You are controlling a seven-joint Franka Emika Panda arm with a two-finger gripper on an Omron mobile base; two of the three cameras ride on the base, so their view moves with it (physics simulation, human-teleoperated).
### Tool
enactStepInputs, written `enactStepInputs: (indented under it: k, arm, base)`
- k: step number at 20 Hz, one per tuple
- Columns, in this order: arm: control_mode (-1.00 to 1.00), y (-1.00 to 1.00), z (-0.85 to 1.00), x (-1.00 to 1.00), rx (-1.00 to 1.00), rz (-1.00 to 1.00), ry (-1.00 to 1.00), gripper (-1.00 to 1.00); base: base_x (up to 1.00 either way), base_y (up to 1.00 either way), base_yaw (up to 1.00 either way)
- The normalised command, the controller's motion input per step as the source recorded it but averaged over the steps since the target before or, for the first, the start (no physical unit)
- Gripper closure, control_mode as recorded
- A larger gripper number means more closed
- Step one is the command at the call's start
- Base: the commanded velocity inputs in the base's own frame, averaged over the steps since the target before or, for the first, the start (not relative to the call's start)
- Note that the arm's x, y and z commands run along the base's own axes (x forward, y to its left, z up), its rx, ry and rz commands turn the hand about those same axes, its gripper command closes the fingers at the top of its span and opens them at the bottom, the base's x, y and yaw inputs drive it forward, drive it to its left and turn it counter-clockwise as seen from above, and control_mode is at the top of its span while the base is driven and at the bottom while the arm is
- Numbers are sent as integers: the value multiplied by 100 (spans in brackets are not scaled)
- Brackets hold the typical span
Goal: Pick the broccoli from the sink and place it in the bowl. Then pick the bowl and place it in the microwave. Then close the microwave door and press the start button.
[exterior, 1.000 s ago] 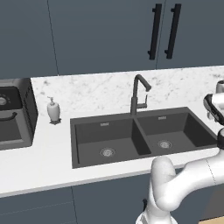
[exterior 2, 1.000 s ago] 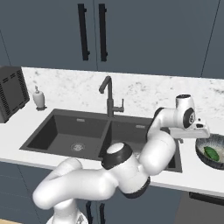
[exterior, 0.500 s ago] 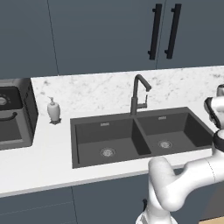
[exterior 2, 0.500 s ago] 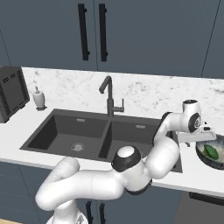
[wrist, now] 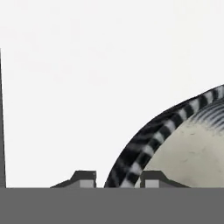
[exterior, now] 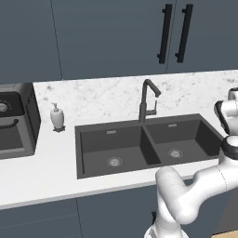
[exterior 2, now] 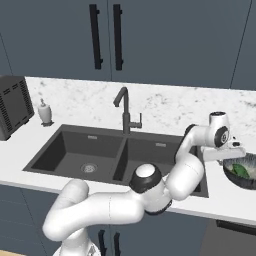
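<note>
Lower than a second ago, the gripper [wrist: 117, 178] now straddles the left rim of the bowl [exterior 2: 243, 175], its jaws partly drawn in with one tip either side; whether they yet pinch is unclear. Judged best: clench firmly, lift level. Inside the bowl, on the tabletop [exterior 2: 227, 200] at the sink's [exterior 2: 75, 155] three o'clock, lies the broccoli [exterior 2: 240, 170].

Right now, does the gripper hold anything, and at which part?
The gripper has its fingertips on either side of the bowl's rim, one inside and one outside. A firm hold cannot yet be told.
</note>
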Motion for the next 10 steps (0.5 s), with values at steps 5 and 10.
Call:
enactStepInputs:
  k: [5, 10]
  arm:
    - [-100, 0, -20, -39, 0, 2, 1, 100]
    - [-100, 30, 0, -100, -9, 16, -27, 100]
  base:
    - [0, 0, 0]
    - [0, 0, 0]
